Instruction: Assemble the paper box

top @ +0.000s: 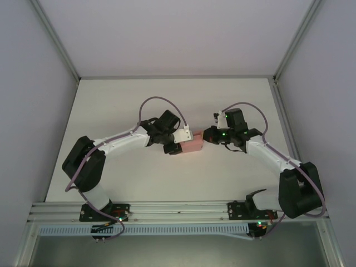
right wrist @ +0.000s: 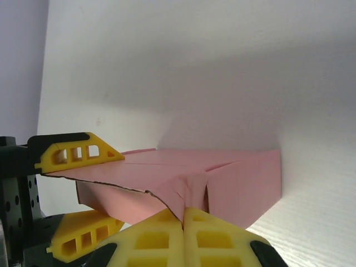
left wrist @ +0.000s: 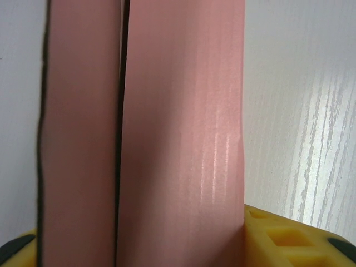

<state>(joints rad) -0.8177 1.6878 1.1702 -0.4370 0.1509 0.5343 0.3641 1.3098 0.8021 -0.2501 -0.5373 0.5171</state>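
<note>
The paper box [top: 193,142] is a small pink card box held just above the middle of the white table. From the left, my left gripper [top: 182,142] holds the paper box [left wrist: 178,139] across its body. One yellow finger [left wrist: 295,239] shows at the card's right edge. My right gripper [top: 206,136] meets the box from the right. In the right wrist view the right gripper [right wrist: 183,214] is shut on a crumpled flap of the paper box [right wrist: 239,178]. The left gripper's yellow fingers [right wrist: 78,153] clamp the box above and below at its far end.
The white table [top: 167,100] spreads behind and in front of the grippers. Grey walls and metal frame posts [top: 55,39] close it in at the left, right and back. The arms' base rail [top: 178,210] runs along the near edge.
</note>
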